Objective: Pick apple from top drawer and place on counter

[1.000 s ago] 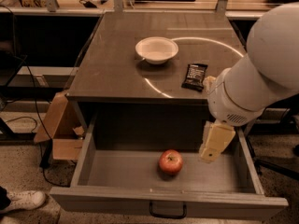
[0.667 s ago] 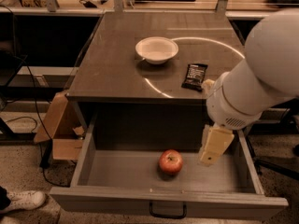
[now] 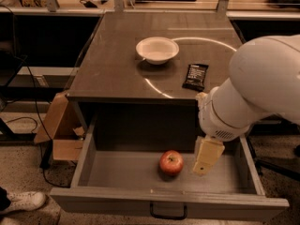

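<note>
The cream-coloured tool (image 3: 207, 156) is seen inside the open grey top drawer (image 3: 117, 201), just beside the small round red apple (image 3: 171, 162) (not touching it; how far open cannot be told).

arm (image 3: 262, 88) is running off the right edge and is covering the worktop's (image 3: 117, 69) right front corner and part of the top drawer's (image 3: 122, 172) right side. pincer (image 3: 206, 157) is hanging inside the drawer, just right of the apple (image 3: 171, 162). black packet's (image 3: 195, 76) print is showing too small to read. white shoe (image 3: 23, 201) is being cut off by the left edge.
</note>
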`<state>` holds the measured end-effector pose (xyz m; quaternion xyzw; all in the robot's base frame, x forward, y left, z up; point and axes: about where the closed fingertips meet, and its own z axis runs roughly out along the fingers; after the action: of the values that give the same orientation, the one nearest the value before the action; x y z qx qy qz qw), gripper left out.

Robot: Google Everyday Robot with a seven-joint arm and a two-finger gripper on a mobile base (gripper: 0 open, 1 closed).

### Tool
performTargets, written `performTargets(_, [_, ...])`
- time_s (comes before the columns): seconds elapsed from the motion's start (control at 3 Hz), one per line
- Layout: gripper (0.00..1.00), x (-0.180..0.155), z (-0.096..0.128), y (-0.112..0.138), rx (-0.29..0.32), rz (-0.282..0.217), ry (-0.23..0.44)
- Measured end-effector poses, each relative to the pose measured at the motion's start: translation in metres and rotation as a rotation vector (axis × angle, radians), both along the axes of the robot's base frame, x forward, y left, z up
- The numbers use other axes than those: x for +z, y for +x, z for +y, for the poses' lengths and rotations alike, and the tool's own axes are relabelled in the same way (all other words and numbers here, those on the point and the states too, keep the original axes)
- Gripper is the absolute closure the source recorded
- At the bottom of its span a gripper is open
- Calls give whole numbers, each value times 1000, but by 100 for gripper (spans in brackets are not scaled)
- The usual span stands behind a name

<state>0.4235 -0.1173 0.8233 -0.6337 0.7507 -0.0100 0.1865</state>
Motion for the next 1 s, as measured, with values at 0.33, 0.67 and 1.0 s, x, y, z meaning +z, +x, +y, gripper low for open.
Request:
performTargets(0.33, [0, -12, 4, 2, -18, 3, 11])
performTargets(0.67, [0, -34, 18, 16, -14, 5, 15])
performTargets(1.0, [0, -35, 18, 17, -14, 6, 16])
